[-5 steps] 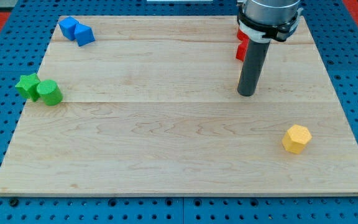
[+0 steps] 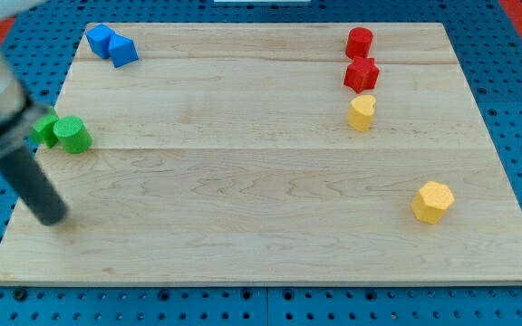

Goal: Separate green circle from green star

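The green circle point(image 2: 73, 135) sits at the board's left edge, touching the green star point(image 2: 44, 129) on its left; the arm partly hides the star. My tip point(image 2: 53, 217) rests on the board at the lower left, below and slightly left of the two green blocks, apart from them. The rod slants up to the view's left, blurred.
Two blue blocks point(image 2: 111, 44) sit at the top left corner. A red cylinder point(image 2: 359, 42), a red star point(image 2: 361, 74) and a yellow heart point(image 2: 362, 113) stand in a column at the top right. A yellow hexagon point(image 2: 432, 201) lies at the lower right.
My arm swept from the top right, where it hid the red and yellow blocks, to the lower left of the board. No block has moved.
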Robot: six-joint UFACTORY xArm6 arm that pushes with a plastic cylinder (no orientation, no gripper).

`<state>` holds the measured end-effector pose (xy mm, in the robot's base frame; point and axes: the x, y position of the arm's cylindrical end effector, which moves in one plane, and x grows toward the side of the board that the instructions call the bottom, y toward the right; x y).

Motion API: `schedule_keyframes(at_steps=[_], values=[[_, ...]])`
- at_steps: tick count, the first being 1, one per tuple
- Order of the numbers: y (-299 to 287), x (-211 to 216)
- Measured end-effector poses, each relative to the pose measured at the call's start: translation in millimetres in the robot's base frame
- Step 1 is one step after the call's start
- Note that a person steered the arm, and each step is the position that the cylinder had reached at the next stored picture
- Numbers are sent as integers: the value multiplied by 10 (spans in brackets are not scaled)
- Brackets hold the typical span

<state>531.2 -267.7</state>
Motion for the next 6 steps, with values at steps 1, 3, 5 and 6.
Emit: schedule_keyframes(at_steps=[1,3,5,6], values=[[-358,-226],[-365,-598],[-355,-1301],[19,-1180]])
